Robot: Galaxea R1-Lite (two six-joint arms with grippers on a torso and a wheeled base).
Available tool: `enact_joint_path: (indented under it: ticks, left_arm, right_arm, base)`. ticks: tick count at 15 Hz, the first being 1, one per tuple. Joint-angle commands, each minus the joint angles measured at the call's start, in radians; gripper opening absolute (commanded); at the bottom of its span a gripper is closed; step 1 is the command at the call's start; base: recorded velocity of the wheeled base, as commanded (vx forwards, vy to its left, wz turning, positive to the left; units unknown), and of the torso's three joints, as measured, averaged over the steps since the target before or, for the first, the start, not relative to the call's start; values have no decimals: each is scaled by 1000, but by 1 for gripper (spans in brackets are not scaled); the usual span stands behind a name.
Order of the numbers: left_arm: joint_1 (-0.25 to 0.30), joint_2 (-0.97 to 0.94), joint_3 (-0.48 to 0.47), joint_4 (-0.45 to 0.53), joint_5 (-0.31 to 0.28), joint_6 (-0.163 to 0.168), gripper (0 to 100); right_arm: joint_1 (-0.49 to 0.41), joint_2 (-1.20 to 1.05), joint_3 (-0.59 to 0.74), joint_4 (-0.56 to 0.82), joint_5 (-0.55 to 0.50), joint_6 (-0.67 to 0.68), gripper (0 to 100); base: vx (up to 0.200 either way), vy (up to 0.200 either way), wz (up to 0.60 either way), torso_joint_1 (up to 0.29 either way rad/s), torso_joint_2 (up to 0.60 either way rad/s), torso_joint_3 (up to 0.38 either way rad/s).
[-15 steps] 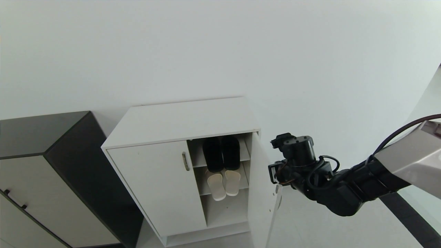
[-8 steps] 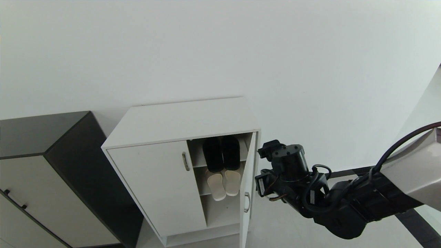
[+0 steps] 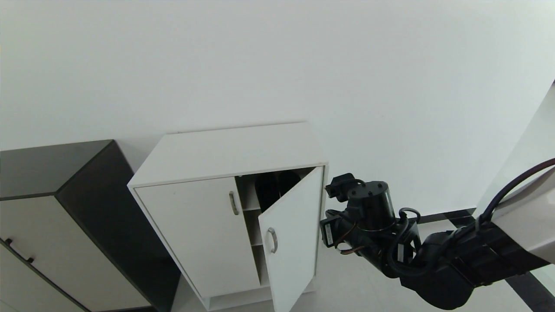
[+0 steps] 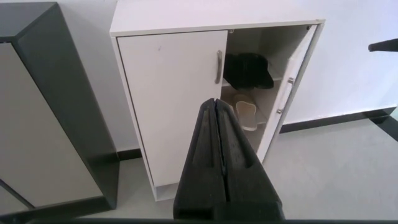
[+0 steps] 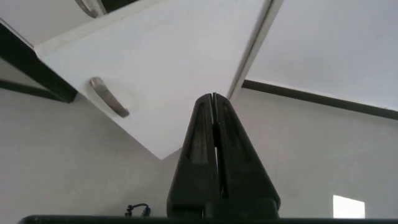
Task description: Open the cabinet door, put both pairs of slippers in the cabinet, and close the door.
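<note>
White wall (image 3: 277, 65) rose behind the cabinet (image 3: 225, 149), which stood on the floor beside a dark unit (image 3: 86, 208). Its right door (image 3: 291, 229) hung half shut, handle (image 3: 272, 240) facing out; the left door (image 3: 195, 234) was closed. In the head view the right door hid most of the shelves, and only part of the black slippers (image 3: 271, 186) showed over its top edge, on the upper shelf. The left wrist view showed them with the pale slippers (image 4: 244, 113) on the shelf below, both pairs inside. The right gripper (image 5: 214, 97) sat just beside the door's outer face, fingers pressed together on nothing; whether the tips touched the panel could not be told. The left gripper (image 4: 215, 101) hung well back from the cabinet, fingers likewise clenched and empty.
</note>
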Motion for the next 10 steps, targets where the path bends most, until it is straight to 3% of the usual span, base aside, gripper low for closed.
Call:
enact_joint_path:
  ticks: [1, 5, 10]
  left_arm:
    - [0, 0, 0, 0, 0, 0, 0]
    - [0, 0, 0, 0, 0, 0, 0]
    - [0, 0, 0, 0, 3, -2, 0]
  right_arm:
    - [3, -2, 1, -1, -1, 0, 0]
    - [3, 1, 1, -2, -1, 0, 0]
    - [1, 13, 1, -2, 2, 0, 0]
  base:
    - [0, 0, 600, 2, -2, -2]
    - [0, 0, 600, 4, 2, 0]
    - [0, 0, 0, 0, 0, 0]
